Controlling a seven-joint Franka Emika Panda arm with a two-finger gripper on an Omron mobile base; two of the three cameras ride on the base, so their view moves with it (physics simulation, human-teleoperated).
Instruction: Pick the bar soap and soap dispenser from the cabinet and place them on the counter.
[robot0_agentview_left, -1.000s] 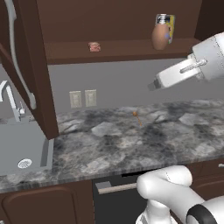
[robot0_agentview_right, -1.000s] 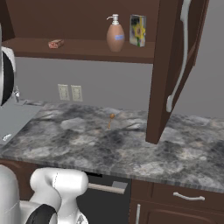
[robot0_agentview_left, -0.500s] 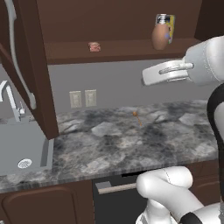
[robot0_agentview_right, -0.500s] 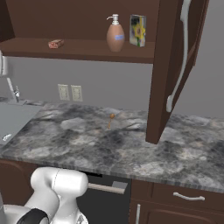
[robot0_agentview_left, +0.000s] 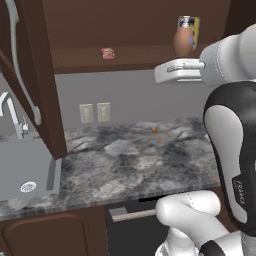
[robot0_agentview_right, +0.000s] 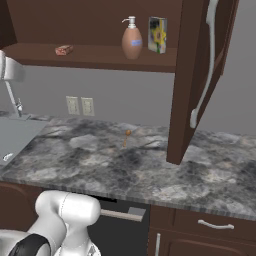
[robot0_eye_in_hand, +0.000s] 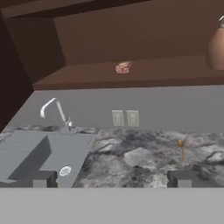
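The bar soap (robot0_agentview_left: 107, 53) (robot0_agentview_right: 63, 49) (robot0_eye_in_hand: 123, 67), a tiny orange-pink block, lies on the shelf of the open cabinet (robot0_agentview_left: 130, 64). To its right on the same shelf stands the brown soap dispenser (robot0_agentview_left: 183, 41) (robot0_agentview_right: 132, 41) (robot0_eye_in_hand: 217, 48), upright. My gripper (robot0_eye_in_hand: 111, 179) is open, its fingertips (robot0_eye_in_hand: 41, 178) wide apart with nothing between them. It hangs over the counter (robot0_agentview_left: 125, 160) (robot0_agentview_right: 100, 160), just below shelf height and short of the shelf. Its white hand body (robot0_agentview_left: 177, 71) lies level, right below the dispenser in the left base view.
A yellow-and-blue box (robot0_agentview_right: 157, 35) stands right of the dispenser. Open cabinet doors (robot0_agentview_left: 35, 75) (robot0_agentview_right: 200, 75) hang out over the counter on both sides. A grey sink (robot0_eye_in_hand: 35, 153) with a faucet (robot0_eye_in_hand: 54, 111) lies left. A small orange object (robot0_eye_in_hand: 180, 148) rests on the counter.
The hand has swung left and slightly up, going from tilted to level, and now sits just under the shelf. The jaws stayed open. The soap and dispenser have not moved.
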